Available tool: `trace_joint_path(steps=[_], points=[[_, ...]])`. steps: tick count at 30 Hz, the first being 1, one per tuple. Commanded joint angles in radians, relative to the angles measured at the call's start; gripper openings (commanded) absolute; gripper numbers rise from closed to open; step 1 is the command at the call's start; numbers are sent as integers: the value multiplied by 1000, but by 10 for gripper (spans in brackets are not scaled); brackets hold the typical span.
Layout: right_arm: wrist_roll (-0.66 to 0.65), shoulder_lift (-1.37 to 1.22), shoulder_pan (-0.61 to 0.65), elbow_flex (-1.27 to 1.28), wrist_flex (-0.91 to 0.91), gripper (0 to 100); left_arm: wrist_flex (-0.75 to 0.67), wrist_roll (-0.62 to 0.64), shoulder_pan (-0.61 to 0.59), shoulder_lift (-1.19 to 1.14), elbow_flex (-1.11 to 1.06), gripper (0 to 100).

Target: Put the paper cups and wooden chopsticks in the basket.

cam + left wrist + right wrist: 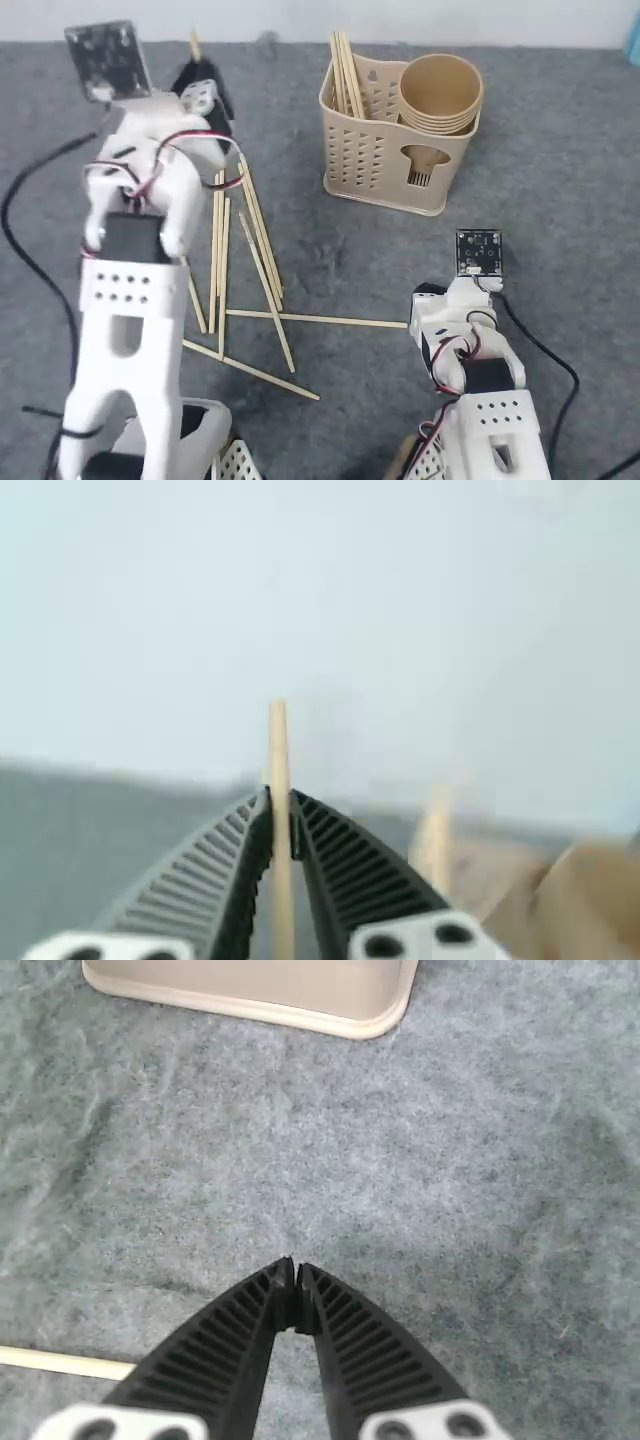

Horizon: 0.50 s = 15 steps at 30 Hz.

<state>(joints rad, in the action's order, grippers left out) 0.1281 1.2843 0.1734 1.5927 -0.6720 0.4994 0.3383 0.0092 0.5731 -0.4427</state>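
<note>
My left gripper [281,802] is shut on a wooden chopstick [279,780] that sticks up past its tips. In the high view this gripper [200,78] is raised at the back left, with the chopstick's end [194,45] poking out beyond it. The beige basket [375,160] stands at the back centre with stacked paper cups [440,93] and a few chopsticks [346,72] inside. Several loose chopsticks [250,270] lie scattered on the grey mat between the arms. My right gripper [296,1272] is shut and holds nothing, low over the mat in front of the basket [260,990].
One loose chopstick [315,319] lies crosswise just left of the right arm [465,330]; its end shows in the right wrist view [60,1362]. Black cables [20,230] trail at the left and the right [545,350]. Bare grey mat extends right of the basket.
</note>
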Motion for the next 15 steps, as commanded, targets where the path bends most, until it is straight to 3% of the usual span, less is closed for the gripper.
trace_joint_path(steps=[1,6,15], points=[[-12,19,-7,-12,15,9,-393,29,61,63,-90,13],[-14,18,-7,-12,22,9,-865,28,155,64,-217,13],[-14,18,-7,-12,22,9,-792,28,219,12,-24,13]])
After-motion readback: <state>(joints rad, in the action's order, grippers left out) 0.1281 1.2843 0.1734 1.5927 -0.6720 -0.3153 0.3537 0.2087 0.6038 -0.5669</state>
